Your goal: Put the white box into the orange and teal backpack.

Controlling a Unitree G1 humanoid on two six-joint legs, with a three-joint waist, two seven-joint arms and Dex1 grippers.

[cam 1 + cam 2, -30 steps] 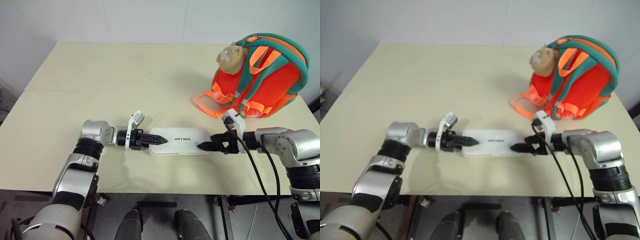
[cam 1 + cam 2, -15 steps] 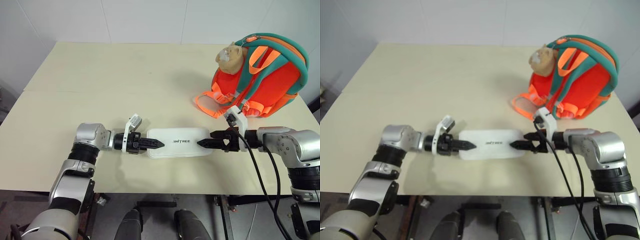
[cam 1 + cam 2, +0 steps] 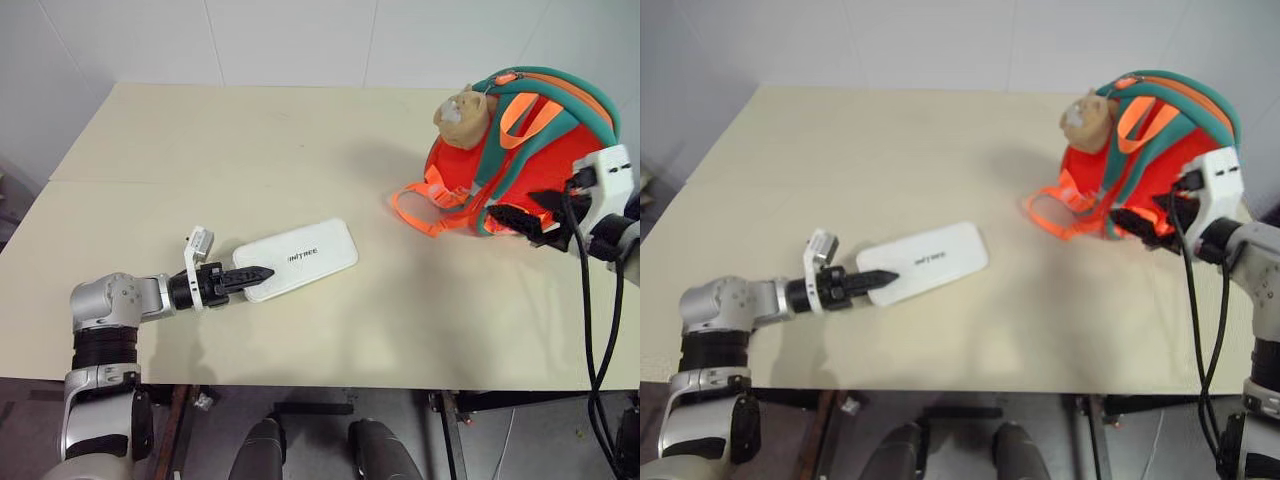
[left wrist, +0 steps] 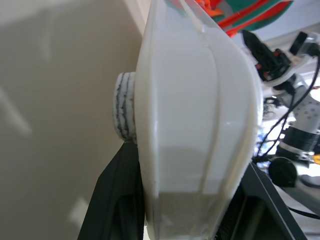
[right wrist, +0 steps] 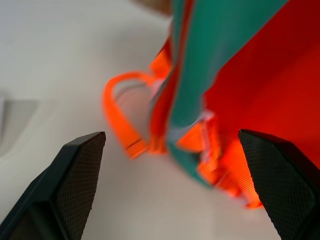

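**Now one tool carries the box while the other goes for the bag**

Here the left tool [image 3: 252, 273] pinches the near short end of the white box [image 3: 300, 258], its two black fingers [image 4: 116, 200] pressed against the box's flat faces, one on each side, as the left wrist view shows plainly. Gripping an end rather than the middle leaves most of the box free ahead of the fingers, which I judge suits sliding it lengthwise into an opening. The box lies slantwise over the tabletop [image 3: 250, 140], its far end angled toward the orange and teal backpack [image 3: 530, 150]; whether that far end touches the surface or floats just above it I cannot tell.

The backpack stands upright near the tabletop's far right corner, well apart from the box, with its tan plush toy [image 3: 462, 112] at the top and an orange webbing loop [image 3: 415, 212] trailing on the surface. The right tool [image 3: 515, 218] hangs at the backpack's lower front, fingers spread wide with a teal strap and orange fabric between them in the right wrist view, gripping nothing. My reading is that it is placed to steady or open the bag, since one arm alone could hardly feed a long box into a soft pack. The box is not yet inside.
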